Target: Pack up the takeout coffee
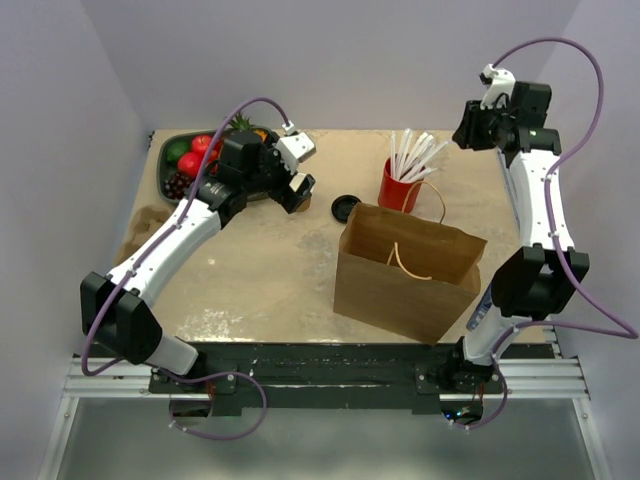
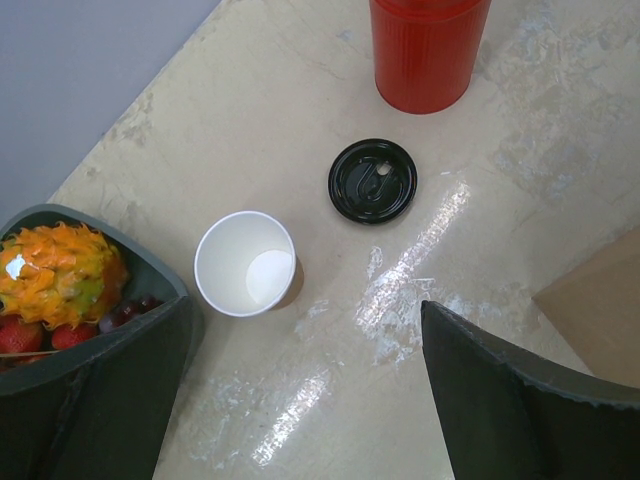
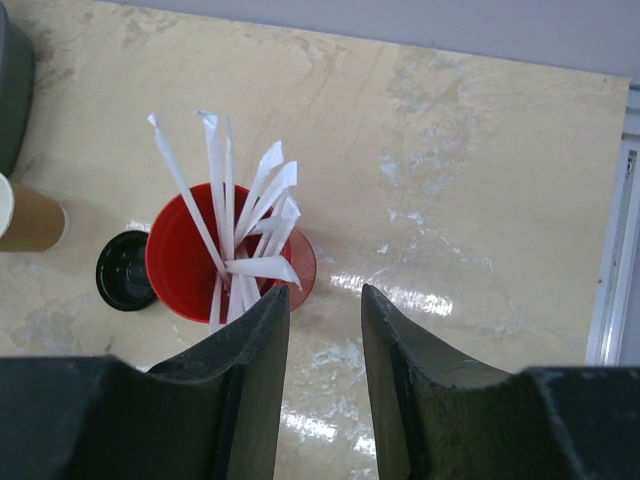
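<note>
Left wrist view: the left end effector (image 2: 308, 325) hovers over the table (image 2: 250, 100) with its two fingers spread as wide as they go and nothing between them. The takeout coffee lies in two parts. The paper cup (image 2: 245, 263) stands upright and uncovered just ahead of the fingers. Its black lid (image 2: 372, 181) lies flat on the table at the cup's 2 o'clock, apart from it. The red cup (image 2: 428, 50) is at the lid's 12 o'clock, the fruit bowl (image 2: 135, 247) is close at the paper cup's 9 o'clock, and a corner of the paper bag (image 2: 600, 310) shows at 4 o'clock.

The step in hand appears to be taking hold of the cup. To do it well, the arm should shift towards 11 o'clock until the cup sits centred between the fingers. It should then come straight down so the fingers straddle the wall without clipping the bowl. The paper wall will likely buckle, so the fingers should close gently, low on the tan band, and keep the cup upright. The lid probably needs seating before the cup goes into the bag.

In its own wrist view, the right end effector (image 3: 325, 320) is partly open, holds nothing, and hangs above the red cup and its straws (image 3: 235, 215). It is well apart from the cup.
</note>
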You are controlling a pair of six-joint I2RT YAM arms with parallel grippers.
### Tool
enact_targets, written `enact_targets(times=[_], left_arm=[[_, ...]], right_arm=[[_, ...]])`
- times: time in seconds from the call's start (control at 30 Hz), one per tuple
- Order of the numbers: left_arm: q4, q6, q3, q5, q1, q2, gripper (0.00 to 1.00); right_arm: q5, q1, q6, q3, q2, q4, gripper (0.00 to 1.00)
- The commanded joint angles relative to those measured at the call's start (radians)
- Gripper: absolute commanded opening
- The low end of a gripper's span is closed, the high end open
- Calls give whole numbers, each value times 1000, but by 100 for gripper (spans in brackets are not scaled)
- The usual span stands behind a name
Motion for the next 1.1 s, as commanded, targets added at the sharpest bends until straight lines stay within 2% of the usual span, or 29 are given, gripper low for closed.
enact_targets(times=[0.0, 0.33, 0.53, 0.87, 1.07], left_arm=[[22, -3, 27, 14, 7, 4, 100], [9, 6, 13, 0, 7, -18, 100], [8, 13, 11, -8, 7, -21, 100], [-1, 26, 24, -11, 7, -18, 100], [2, 34, 24, -12, 7, -28, 100]], right_arm=[[-40, -13, 16, -23, -21, -6, 39], [-168, -13, 36, -20, 30, 31, 38], [-168, -13, 62, -6, 59, 60, 38], [-230, -13, 57, 22, 70, 86, 2], [-234, -13, -33, 13, -84, 59, 0]])
